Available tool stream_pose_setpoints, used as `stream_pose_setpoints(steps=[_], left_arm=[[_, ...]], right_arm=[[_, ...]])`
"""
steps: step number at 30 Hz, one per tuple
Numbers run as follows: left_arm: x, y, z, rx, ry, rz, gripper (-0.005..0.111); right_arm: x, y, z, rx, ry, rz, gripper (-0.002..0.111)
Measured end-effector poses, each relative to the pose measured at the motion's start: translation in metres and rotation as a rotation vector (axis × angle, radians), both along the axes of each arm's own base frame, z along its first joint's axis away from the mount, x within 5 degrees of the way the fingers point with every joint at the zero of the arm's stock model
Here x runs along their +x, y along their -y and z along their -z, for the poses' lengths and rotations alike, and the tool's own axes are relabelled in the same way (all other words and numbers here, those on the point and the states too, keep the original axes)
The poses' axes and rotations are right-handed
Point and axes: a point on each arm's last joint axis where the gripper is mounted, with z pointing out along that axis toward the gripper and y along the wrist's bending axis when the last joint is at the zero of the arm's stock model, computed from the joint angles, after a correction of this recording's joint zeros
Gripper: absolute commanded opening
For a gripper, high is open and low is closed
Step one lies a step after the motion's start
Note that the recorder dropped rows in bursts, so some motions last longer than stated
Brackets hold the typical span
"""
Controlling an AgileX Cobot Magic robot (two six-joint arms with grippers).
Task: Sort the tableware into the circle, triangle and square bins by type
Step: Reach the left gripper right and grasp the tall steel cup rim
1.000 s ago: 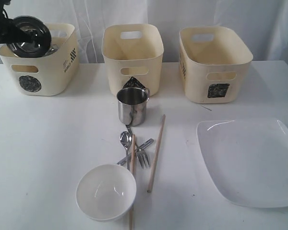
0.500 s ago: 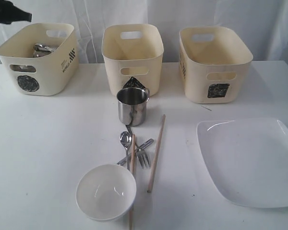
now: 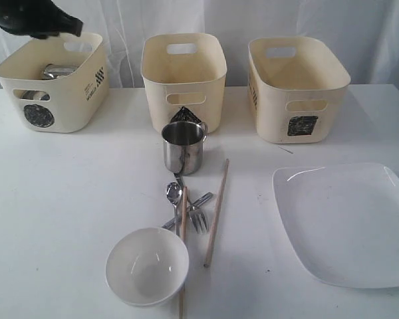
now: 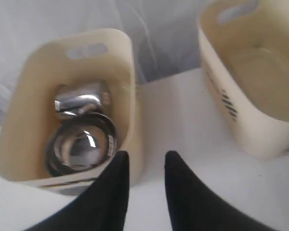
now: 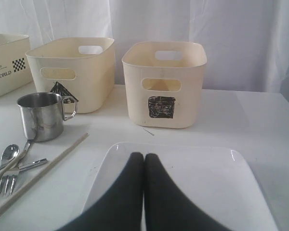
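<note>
Your left wrist view shows steel bowl (image 4: 81, 148) in circle tub (image 4: 126, 86), exterior barely; left gripper (image 4: 145, 158) parted, empty; right gripper (image 5: 143, 158) closed.

Behind the shiny silver steel mug (image 3: 183, 149) we see cream plastic throughout. The circle tub (image 3: 60, 93), left of the mug, bears a black scribbled circle and a black-and-white checker patch. The steel bowl (image 4: 82, 147) inside it is silver with a dark rim. The triangle tub (image 3: 183, 73), directly behind the mug, shows a black scribble. The square tub (image 3: 299, 86), to the mug's right, has a black scribbled square. In front of the mug, pale wooden chopsticks (image 3: 216, 212), a white bowl (image 3: 146, 266) and a white plate (image 3: 349, 222) lie on the white surface (image 3: 66, 199). The left fingers (image 4: 111, 192) and right fingers (image 5: 156, 192) are black.
</note>
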Motion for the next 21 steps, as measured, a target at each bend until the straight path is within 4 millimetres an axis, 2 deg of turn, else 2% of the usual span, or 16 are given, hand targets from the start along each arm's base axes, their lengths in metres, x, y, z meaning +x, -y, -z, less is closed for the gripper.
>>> stream_pose_setpoints(steps=[3,8,14,21], left_arm=[[-0.007,0.025,0.013,-0.066,-0.055,0.052,0.058],[-0.006,0.06,0.035,-0.095,-0.107,0.121,0.059],[0.008,0.078,0.075,-0.117,-0.192,0.12,0.059],[0.017,0.096,0.097,-0.128,-0.22,0.137,0.059]], right_arm=[[0.0,0.0,0.0,0.0,0.0,0.0,0.0],[0.0,0.0,0.0,0.0,0.0,0.0,0.0],[0.0,0.0,0.0,0.0,0.0,0.0,0.0],[0.0,0.0,0.0,0.0,0.0,0.0,0.0]])
